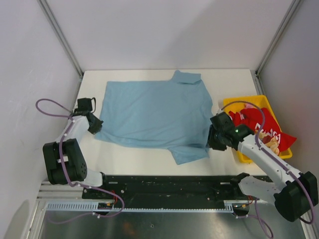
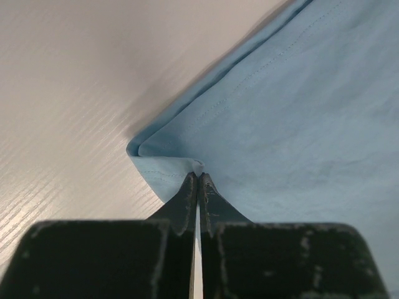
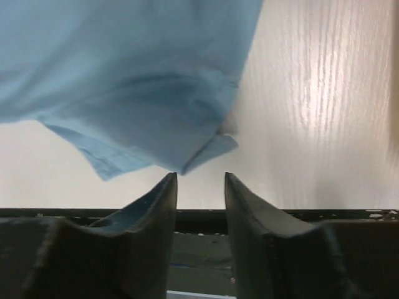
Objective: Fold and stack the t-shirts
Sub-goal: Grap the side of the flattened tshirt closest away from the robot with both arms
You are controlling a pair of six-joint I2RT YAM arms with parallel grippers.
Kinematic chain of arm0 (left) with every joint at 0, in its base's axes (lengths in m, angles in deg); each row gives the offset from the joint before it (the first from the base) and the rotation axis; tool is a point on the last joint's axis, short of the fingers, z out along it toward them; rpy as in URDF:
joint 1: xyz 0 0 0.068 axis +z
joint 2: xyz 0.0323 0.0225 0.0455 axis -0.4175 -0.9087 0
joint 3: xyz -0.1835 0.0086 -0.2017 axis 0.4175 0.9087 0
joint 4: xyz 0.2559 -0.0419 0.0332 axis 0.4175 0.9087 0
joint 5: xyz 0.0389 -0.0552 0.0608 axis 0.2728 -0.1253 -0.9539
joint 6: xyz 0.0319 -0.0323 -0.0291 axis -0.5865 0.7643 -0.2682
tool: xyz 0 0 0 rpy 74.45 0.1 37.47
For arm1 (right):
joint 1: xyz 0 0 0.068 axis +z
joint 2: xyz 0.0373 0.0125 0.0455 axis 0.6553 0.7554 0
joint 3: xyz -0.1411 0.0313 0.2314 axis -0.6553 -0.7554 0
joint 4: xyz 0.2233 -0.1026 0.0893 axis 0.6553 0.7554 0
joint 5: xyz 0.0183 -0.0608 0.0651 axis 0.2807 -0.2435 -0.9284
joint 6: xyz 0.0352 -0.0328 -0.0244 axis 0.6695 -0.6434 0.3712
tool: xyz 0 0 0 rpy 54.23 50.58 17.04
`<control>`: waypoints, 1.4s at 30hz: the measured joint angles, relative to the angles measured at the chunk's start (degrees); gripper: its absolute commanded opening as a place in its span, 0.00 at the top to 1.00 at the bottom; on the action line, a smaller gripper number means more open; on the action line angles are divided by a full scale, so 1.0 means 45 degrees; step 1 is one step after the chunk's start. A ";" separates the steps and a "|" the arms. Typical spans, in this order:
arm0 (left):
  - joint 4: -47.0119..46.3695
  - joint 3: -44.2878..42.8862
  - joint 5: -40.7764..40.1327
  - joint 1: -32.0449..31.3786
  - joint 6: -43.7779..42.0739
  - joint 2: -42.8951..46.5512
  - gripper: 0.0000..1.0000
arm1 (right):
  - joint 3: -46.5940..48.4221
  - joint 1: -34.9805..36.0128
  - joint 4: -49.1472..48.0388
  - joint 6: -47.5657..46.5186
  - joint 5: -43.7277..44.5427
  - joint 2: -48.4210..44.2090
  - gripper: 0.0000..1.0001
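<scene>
A light blue t-shirt (image 1: 154, 114) lies spread flat on the white table, collar at the right side. My left gripper (image 1: 95, 125) is at the shirt's near-left corner. In the left wrist view its jaws (image 2: 198, 177) are pressed together with a small pinch of the blue hem (image 2: 299, 124) between the tips. My right gripper (image 1: 211, 141) is at the shirt's near-right sleeve. In the right wrist view it (image 3: 201, 177) is open, with the sleeve edge (image 3: 124, 81) just beyond its fingertips and nothing between them. A red t-shirt (image 1: 266, 127) with white lettering lies bunched in the bin.
A yellow plastic bin (image 1: 239, 101) stands at the table's right edge, close behind my right arm. White walls close the table in on three sides. A black rail (image 1: 169, 181) runs along the near edge.
</scene>
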 measured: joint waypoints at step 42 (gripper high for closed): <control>-0.0005 0.0000 -0.0019 -0.0005 0.0039 -0.0141 1.00 | -0.5275 0.3240 -0.3419 0.2375 0.1753 -0.3133 0.54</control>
